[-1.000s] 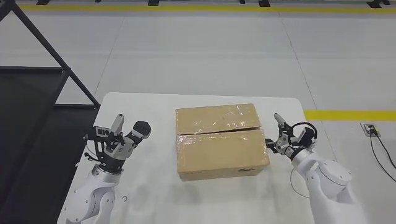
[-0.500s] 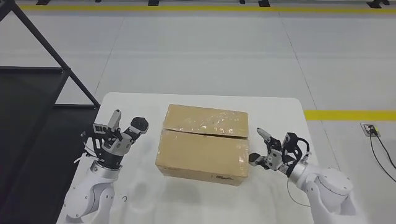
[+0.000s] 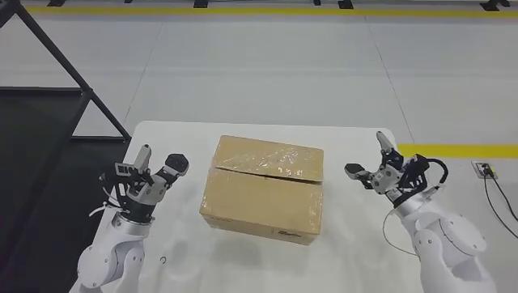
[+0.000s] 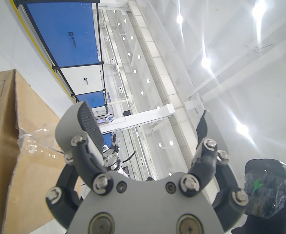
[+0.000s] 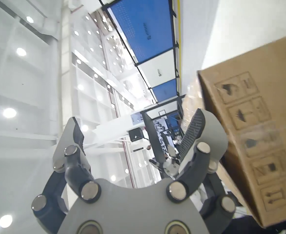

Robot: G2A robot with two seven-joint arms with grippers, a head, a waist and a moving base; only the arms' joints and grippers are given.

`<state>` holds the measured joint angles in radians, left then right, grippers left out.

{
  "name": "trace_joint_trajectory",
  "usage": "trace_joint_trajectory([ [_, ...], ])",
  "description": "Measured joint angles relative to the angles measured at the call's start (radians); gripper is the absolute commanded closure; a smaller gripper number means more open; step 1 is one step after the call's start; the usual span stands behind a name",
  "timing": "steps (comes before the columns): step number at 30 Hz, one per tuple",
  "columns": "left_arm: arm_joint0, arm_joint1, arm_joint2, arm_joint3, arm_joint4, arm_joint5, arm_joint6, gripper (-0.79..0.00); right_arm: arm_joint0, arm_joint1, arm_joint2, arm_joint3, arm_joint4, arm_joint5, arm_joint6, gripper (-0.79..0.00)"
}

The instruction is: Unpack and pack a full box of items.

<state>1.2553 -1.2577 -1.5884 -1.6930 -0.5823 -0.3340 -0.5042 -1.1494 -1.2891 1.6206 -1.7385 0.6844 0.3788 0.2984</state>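
Note:
A closed brown cardboard box with clear tape over its top seam lies slightly skewed in the middle of the white table. My left gripper stands open to the left of the box, apart from it, with nothing between its fingers. My right gripper is open off the box's right end, a short gap away. The left wrist view has the open left gripper pointing upward beside a box side. In the right wrist view, the open right gripper stands next to the box's printed end.
A black metal frame stands off the table's left side. A yellow line marks the floor at the right, and a cable trails there. Bare table surface lies in front of the box and at both ends.
The box slid left and turned slightly askew. The right gripper, which was against the box's right end, has drawn back to the right and up. The left gripper has shifted a little left.

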Motion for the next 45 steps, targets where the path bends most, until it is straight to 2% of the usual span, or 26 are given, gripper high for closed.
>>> trace_joint_trajectory([
  [9, 0.042, -0.002, 0.006, -0.009, -0.023, -0.022, 0.006, -0.785, -0.005, 0.001, -0.022, -0.006, -0.011, 0.001, 0.056, -0.785],
  [13, 0.048, -0.002, 0.012, -0.016, -0.024, -0.020, 0.000, -0.785, 0.049, 0.009, -0.080, -0.001, -0.134, -0.037, 0.134, -0.785],
  [17, 0.056, -0.002, 0.014, -0.026, -0.028, -0.025, -0.005, -0.785, 0.153, 0.021, -0.135, 0.083, -0.260, -0.093, 0.292, -0.785],
  [21, 0.075, -0.002, 0.002, -0.039, -0.042, -0.038, -0.007, -0.785, 0.292, 0.030, -0.207, 0.200, -0.376, -0.019, 0.411, -0.785],
  [26, 0.098, -0.001, -0.012, -0.046, -0.053, -0.048, -0.010, -0.785, 0.442, 0.034, -0.287, 0.331, -0.502, 0.064, 0.462, -0.785],
  [29, 0.103, -0.001, -0.015, -0.048, -0.058, -0.052, -0.010, -0.785, 0.486, 0.035, -0.315, 0.375, -0.547, 0.093, 0.462, -0.785],
  [45, 0.086, -0.001, 0.001, -0.044, -0.050, -0.045, -0.010, -0.785, 0.483, 0.058, -0.316, 0.380, -0.588, 0.125, 0.501, -0.785],
])
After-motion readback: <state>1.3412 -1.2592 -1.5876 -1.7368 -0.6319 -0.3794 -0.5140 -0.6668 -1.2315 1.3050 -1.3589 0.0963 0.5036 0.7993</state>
